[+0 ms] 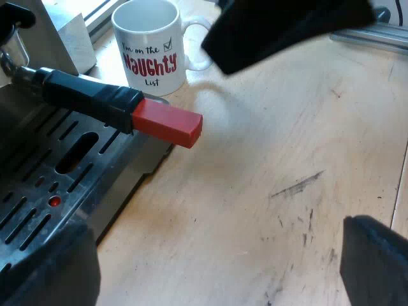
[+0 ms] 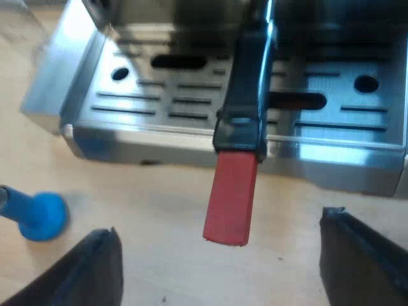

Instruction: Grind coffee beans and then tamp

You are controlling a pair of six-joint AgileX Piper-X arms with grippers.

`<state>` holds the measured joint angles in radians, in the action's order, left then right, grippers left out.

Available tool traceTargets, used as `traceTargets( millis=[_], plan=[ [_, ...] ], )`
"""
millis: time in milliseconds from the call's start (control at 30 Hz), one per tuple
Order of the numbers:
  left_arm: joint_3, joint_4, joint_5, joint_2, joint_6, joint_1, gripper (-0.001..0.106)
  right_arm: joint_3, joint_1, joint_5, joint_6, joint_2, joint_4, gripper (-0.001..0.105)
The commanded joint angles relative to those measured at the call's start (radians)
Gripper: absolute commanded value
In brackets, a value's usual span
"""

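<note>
Left gripper (image 1: 217, 255): jaws spread wide, holding nothing. Only bare counter (image 1: 274, 191) lies between its 2 black fingers (image 1: 376, 268). It hangs just beside the espresso machine (image 1: 127, 172), at the edge of the slotted drip tray (image 1: 95, 162).

Holder: locked into the machine's front. Its dark handle (image 1: 89, 95) juts out over the drip tray, and the red end (image 1: 169, 122) reaches past the tray's edge over the counter.

Mug (image 1: 150, 44): white, upright on the counter, near the red end and just beyond it. It is printed "I'm on the Naughty List". Its loop handle faces away from the machine.

A black shape (image 1: 287, 29) hangs over the counter near the mug; I cannot tell what it is.

Right gripper (image 2: 220, 261): jaws wide open and empty, facing the machine's front. The red end (image 2: 231, 197) points out toward the gap between its 2 fingers (image 2: 363, 261) and touches neither.

Blue tamper (image 2: 38, 213): on the counter near a corner of the drip tray, apart from the machine and close to 1 right finger. I cannot tell whether it stands or lies tipped.
</note>
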<state>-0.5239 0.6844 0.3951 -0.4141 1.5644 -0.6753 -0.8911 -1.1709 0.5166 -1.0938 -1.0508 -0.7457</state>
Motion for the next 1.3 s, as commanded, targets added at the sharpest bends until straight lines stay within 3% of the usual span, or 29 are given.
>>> traceTargets(
  millis=[33, 200, 367, 600, 1300],
  plan=[
    [-0.004, -0.008, 0.005, 0.003, -0.016, -0.004, 0.078, -0.047, 0.005, -0.026, -0.001, -0.041, -0.001, 0.066],
    [-0.004, -0.008, -0.007, 0.003, -0.048, -0.004, 0.078, -0.123, 0.045, -0.053, -0.001, -0.105, -0.113, 0.066],
    [0.0, -0.038, -0.021, 0.003, -0.067, -0.004, 0.078, -0.164, 0.115, -0.19, -0.001, -0.147, -0.156, 0.066],
    [0.078, -0.161, -0.017, 0.003, -0.067, -0.004, 0.078, -0.173, 0.122, -0.191, -0.001, -0.159, -0.156, 0.066],
    [0.08, -0.174, -0.017, 0.003, -0.067, -0.004, 0.078, -0.173, 0.191, -0.163, -0.001, -0.324, -0.056, 0.066]
  ],
)
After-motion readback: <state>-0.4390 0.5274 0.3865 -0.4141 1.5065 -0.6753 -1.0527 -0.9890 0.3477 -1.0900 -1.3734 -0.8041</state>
